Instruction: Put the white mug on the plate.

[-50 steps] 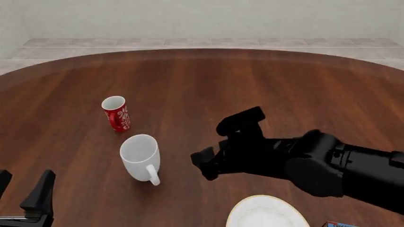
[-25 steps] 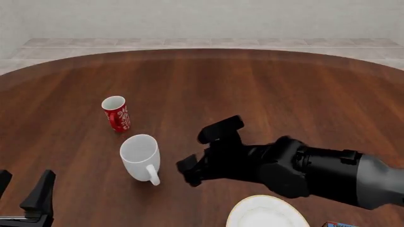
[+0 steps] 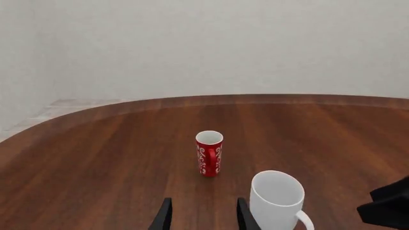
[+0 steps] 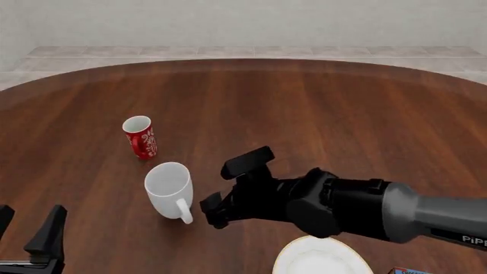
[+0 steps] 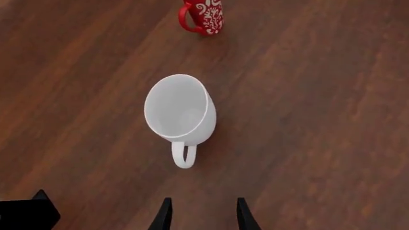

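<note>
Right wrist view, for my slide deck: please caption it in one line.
Open right end effector faces the upright white mug; red cup beyond.

The setting is a bare simulated room rather than a lived-in home: flat, evenly lit renders show a wide round wooden table [image 4: 320, 103] with dark reddish plank grain, standing on a pale tiled floor [image 4: 228, 52] before a plain off-white wall [image 4: 243, 23]. Tableware hints at a dining scene: a patterned red cup [image 4: 140, 137], a white mug [image 4: 169, 188] and a plate [image 4: 320, 258].
</note>
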Motion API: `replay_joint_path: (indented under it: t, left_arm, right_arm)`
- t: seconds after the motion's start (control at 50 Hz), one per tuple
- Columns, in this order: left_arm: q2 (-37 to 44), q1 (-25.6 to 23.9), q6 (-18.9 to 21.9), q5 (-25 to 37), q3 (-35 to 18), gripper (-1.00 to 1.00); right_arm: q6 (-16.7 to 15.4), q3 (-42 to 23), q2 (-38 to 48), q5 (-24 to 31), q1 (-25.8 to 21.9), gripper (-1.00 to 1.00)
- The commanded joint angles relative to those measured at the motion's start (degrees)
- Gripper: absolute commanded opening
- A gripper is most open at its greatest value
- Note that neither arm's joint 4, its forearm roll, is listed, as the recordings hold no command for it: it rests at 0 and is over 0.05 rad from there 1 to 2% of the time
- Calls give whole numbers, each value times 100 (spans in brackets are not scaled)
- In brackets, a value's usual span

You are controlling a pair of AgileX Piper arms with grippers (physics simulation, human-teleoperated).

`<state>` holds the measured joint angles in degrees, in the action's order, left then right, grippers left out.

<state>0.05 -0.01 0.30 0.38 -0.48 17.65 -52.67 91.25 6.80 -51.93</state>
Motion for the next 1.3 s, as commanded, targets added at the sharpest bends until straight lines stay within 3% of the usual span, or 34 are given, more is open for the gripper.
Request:
replay_joint_path:
  t: [0.02, 1.3]
  left_arm:
    - [0, 0, -1, 0, 0, 100]
    - [0, 0, 0, 1, 0, 100]
  right_arm:
    - [-20, -178, 383, -96, -36, 100]
    - [209, -859, 1627, -420, -402, 100]
